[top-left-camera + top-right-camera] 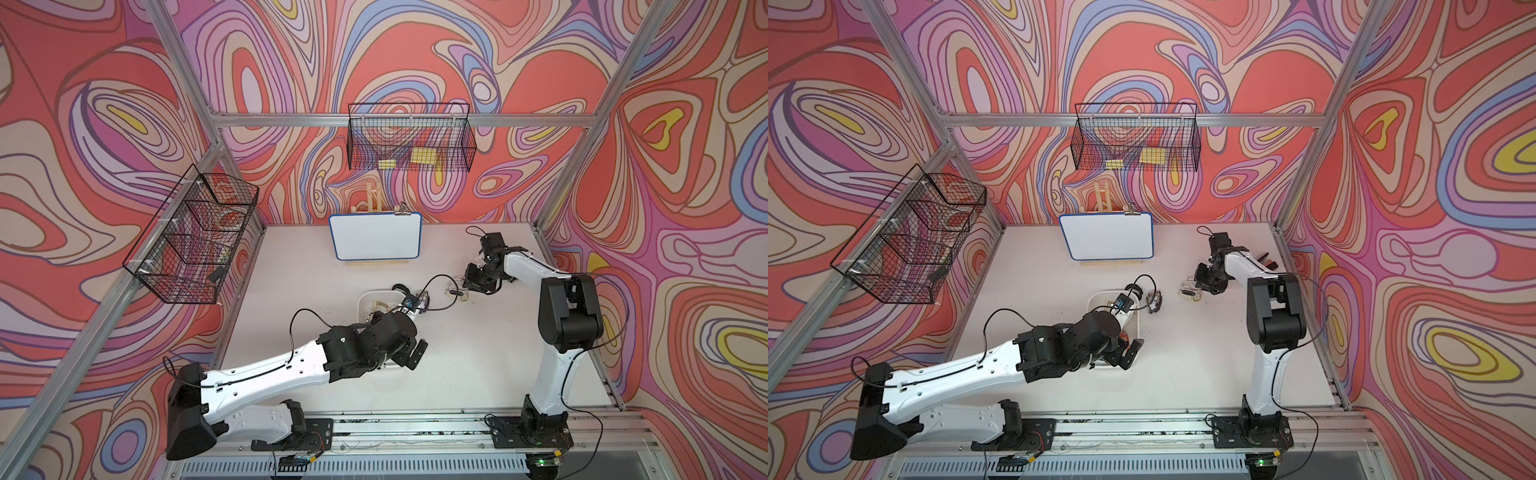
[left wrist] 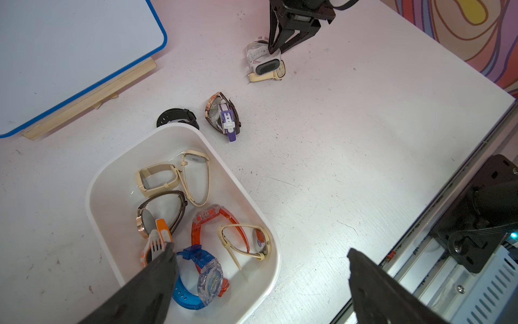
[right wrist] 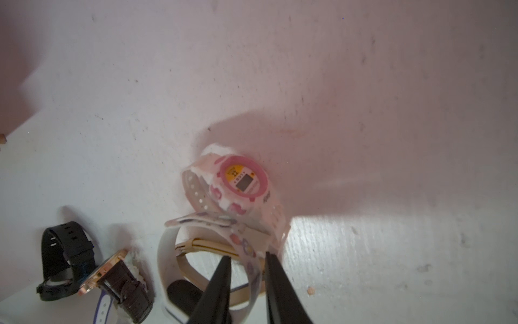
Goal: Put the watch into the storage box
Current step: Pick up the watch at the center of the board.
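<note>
1. Left claw [image 2: 260, 249] hangs spread wide and holds nothing. It is right over the storage box [image 2: 112, 202], where several watches lie beneath its tips.
2. Beyond those tips, past the box's far rim, a black watch [image 2: 176, 117] sits just beside the rim. Near it a brown-strapped watch [image 2: 217, 112] has a purple-strapped watch [image 2: 228, 123] tucked inside it. All three rest on the tabletop [image 2: 350, 146].
3. Right claw [image 3: 246, 256] is low at the tabletop, well apart from the box. Its jaws stand narrow on either side of the patterned white strap of the black-faced watch. Whether they already bite the strap I cannot tell.
4. The strap runs lengthwise between the jaws and on ahead of the tips, then loops back to the watch's face beside the jaws. A pink-faced watch and a cream-strapped watch [image 3: 196, 243] lie touching it.
5. By my judgement the right arm is far nearer the watch. The box lies to that claw's left and a little nearer the robot's base. The carry would therefore run leftward over the brown-strapped pair, and the touching neighbours might get dragged along on the lift.
</note>
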Robot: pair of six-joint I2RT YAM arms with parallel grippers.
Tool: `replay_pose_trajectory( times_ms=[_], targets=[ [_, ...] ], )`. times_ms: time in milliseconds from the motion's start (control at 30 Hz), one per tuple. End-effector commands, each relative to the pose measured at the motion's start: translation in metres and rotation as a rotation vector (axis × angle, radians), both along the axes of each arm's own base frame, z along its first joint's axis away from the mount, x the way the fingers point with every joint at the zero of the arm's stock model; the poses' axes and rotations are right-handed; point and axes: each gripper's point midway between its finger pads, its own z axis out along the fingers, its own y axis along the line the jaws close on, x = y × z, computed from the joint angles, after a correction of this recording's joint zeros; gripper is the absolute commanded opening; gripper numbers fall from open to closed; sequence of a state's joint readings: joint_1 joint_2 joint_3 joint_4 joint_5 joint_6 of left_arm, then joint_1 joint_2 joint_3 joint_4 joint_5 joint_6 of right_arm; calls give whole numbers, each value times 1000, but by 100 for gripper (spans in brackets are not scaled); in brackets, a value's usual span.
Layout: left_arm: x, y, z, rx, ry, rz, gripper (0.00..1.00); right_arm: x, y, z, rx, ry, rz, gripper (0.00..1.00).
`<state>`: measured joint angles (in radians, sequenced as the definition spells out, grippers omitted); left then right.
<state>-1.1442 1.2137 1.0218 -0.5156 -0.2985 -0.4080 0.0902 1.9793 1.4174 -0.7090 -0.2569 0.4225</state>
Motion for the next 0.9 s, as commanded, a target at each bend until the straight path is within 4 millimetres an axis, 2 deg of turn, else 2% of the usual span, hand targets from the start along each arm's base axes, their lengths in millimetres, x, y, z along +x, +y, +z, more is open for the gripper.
replay_pose_trajectory(
  times_ms=[0, 200, 333, 500, 667, 767, 800, 867],
  targets=[
    [3, -1, 12, -26, -23, -5, 100, -2, -1, -3, 1, 16, 15, 21],
    [4, 4, 12, -18, -30, 5, 100, -8, 0, -3, 9, 24, 25, 7],
    [4, 9, 12, -10, -36, 14, 100, -10, 2, 6, 18, 12, 33, 3],
    [4, 16, 12, -2, -38, 24, 100, -13, 2, 30, 14, -27, 47, 0],
    [4, 24, 16, -11, -41, 42, 100, -27, 9, 55, -28, -51, 112, 0],
    [2, 32, 18, -9, -41, 57, 100, -42, 22, 65, -71, -51, 167, 0],
    [1, 36, 19, -11, -41, 66, 100, -48, 33, 77, -70, -81, 197, 0],
    [0, 45, 22, -14, -43, 85, 100, -62, 61, 85, -73, -103, 271, 0]
  ],
)
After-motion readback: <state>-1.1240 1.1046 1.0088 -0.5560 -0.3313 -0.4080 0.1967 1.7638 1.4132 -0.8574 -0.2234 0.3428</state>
